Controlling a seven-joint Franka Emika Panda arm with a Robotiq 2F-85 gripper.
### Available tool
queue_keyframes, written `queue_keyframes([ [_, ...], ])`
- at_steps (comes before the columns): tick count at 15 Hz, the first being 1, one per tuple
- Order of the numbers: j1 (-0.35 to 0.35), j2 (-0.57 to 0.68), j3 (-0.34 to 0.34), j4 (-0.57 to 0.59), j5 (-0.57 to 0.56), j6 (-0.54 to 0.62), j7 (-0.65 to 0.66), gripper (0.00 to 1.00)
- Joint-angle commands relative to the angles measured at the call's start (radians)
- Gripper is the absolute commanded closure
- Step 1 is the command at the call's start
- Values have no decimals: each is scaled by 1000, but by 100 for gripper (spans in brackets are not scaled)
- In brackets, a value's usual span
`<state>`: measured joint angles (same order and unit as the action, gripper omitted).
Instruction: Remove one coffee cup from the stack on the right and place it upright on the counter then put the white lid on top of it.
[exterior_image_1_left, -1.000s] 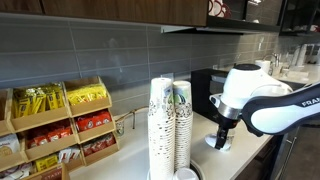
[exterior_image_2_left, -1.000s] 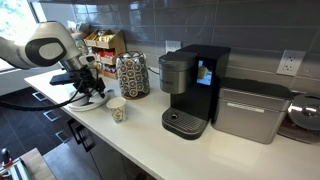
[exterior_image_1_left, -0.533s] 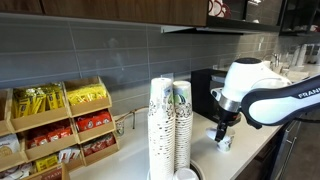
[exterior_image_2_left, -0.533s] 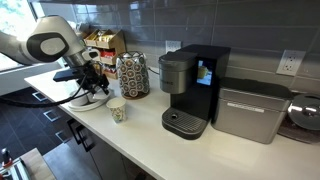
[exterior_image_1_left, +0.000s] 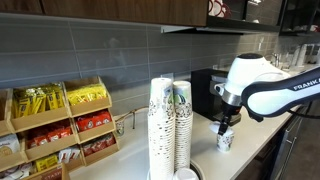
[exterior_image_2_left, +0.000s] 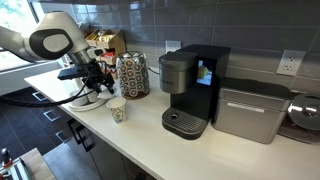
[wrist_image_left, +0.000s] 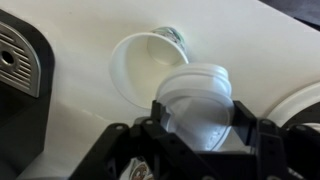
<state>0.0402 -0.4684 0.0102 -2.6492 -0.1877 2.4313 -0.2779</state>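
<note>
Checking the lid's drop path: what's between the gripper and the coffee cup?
Only the white lid, clamped in the gripper. In the wrist view it overlaps the open rim of the coffee cup. Nothing else shows in that stretch.

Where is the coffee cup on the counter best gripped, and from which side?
Probably by its upper wall just below the rim, coming from straight above: the coffee cup stands upright with its mouth open and narrows toward the base. The end effector now holds the white lid, so that goes first.
</note>
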Motion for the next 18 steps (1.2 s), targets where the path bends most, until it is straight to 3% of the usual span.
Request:
queue_keyframes([
  [1,-14,17,-23,16,-21,-17,-21,30],
  [18,-52,66,-54,30,-24,-1,-30,30],
])
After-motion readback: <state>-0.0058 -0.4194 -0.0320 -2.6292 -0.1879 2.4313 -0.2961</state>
